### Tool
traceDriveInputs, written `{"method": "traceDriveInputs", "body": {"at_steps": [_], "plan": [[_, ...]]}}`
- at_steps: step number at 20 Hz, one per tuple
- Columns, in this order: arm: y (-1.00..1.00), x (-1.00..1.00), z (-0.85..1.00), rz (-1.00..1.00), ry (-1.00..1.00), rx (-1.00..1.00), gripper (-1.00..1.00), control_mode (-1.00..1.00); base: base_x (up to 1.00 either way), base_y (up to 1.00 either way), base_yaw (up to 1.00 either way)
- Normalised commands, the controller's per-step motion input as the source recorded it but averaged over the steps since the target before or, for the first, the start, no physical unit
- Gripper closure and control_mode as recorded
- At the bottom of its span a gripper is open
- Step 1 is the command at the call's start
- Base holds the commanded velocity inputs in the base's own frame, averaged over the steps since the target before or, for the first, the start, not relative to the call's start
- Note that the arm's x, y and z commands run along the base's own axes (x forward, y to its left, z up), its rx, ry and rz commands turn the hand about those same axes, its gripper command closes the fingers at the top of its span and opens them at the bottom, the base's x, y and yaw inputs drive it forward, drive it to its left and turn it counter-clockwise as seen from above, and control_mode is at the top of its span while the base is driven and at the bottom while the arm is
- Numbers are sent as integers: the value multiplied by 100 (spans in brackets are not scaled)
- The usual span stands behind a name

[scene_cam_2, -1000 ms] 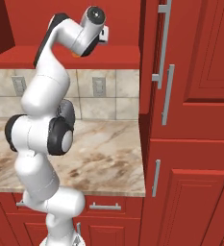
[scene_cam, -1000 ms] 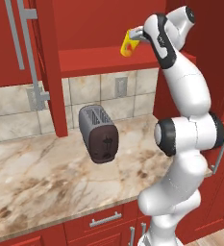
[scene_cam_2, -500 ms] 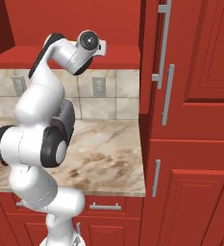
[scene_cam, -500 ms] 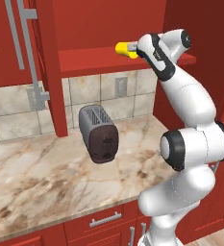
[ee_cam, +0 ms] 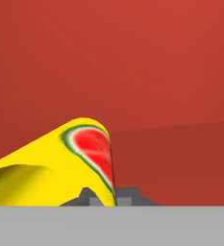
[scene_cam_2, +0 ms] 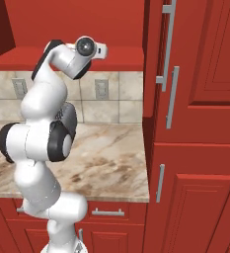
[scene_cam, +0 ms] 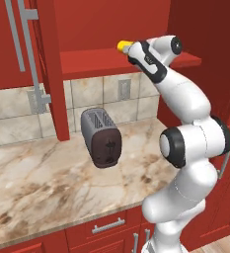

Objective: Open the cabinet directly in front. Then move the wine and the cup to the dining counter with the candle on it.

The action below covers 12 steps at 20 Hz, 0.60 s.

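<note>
1. The gripper (scene_cam: pixel 128 48) is clenched on the yellow cup (scene_cam: pixel 122 46), just above the cabinet (scene_cam: pixel 92 62) shelf.
2. The cup (ee_cam: pixel 60 168) is above the toaster (scene_cam: pixel 100 137) on the counter (scene_cam: pixel 47 183).

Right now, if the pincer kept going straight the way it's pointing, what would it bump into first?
Probably the red inside wall of the cabinet. The pincer is shut on the yellow cup, so the cup would likely touch that wall first. How far off the wall is, I can't tell.
</note>
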Motion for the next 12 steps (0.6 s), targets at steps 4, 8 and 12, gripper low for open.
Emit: {"method": "traceDriveInputs", "body": {"at_steps": [4,8,12], "plan": [[0,-35,21,-11,-11,0,100,-100,0,0,0],[0,-100,33,-10,-14,1,100,-100,0,0,0],[0,-100,16,-8,-12,1,100,-100,0,0,0]]}}
